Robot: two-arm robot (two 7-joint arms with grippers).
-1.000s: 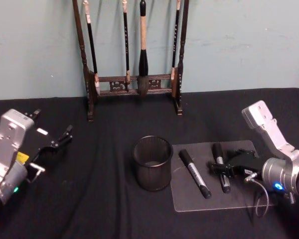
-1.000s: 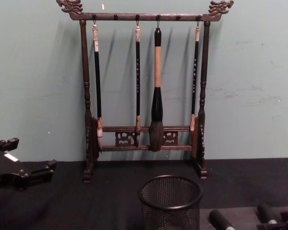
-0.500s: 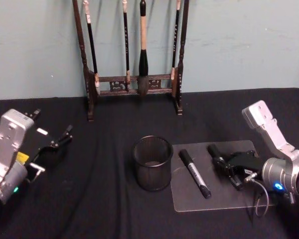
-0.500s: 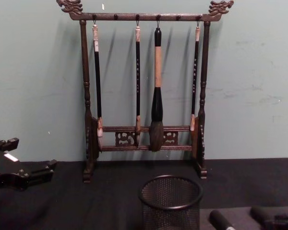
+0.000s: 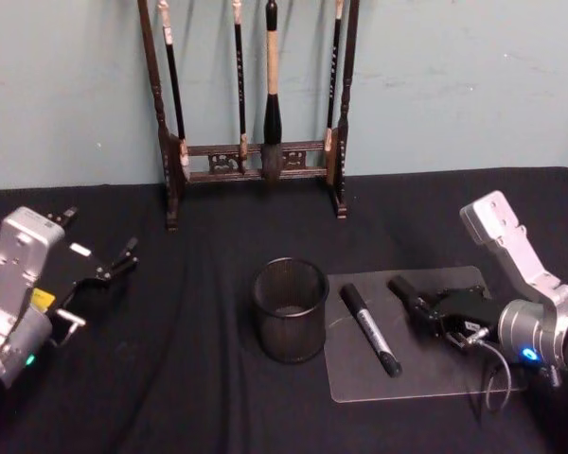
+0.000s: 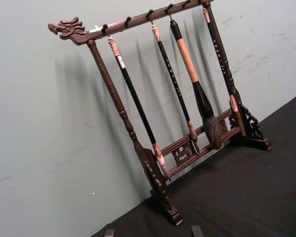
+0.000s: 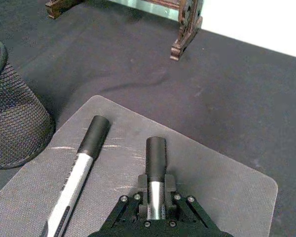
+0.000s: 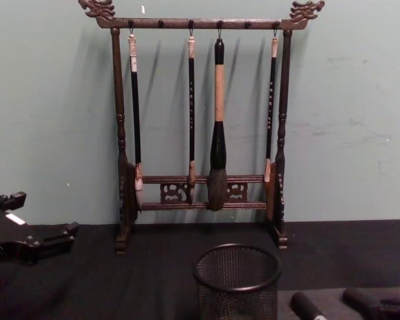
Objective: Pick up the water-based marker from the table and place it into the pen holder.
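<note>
A black and silver water-based marker (image 5: 409, 293) is clamped in my right gripper (image 5: 426, 310), which is shut on its barrel just over the translucent mat (image 5: 426, 374). Its black cap (image 7: 155, 154) sticks out ahead of the fingers and points back and left, toward the brush rack. A second marker (image 5: 369, 329) lies flat on the mat to the left, also seen in the right wrist view (image 7: 79, 165). The pen holder (image 5: 291, 309), a black mesh cup, stands upright just left of the mat (image 8: 239, 279). My left gripper (image 5: 102, 279) is parked open at the far left.
A tall dark wooden brush rack (image 5: 251, 161) with several hanging brushes stands at the back against the green wall (image 8: 207, 120). Black cloth (image 5: 199, 378) covers the table. The cable of my right arm (image 5: 492, 378) loops over the mat's right edge.
My right gripper has closed on the right-hand marker and turned it slightly, its cap now angled more to the left. The left arm has not moved.
</note>
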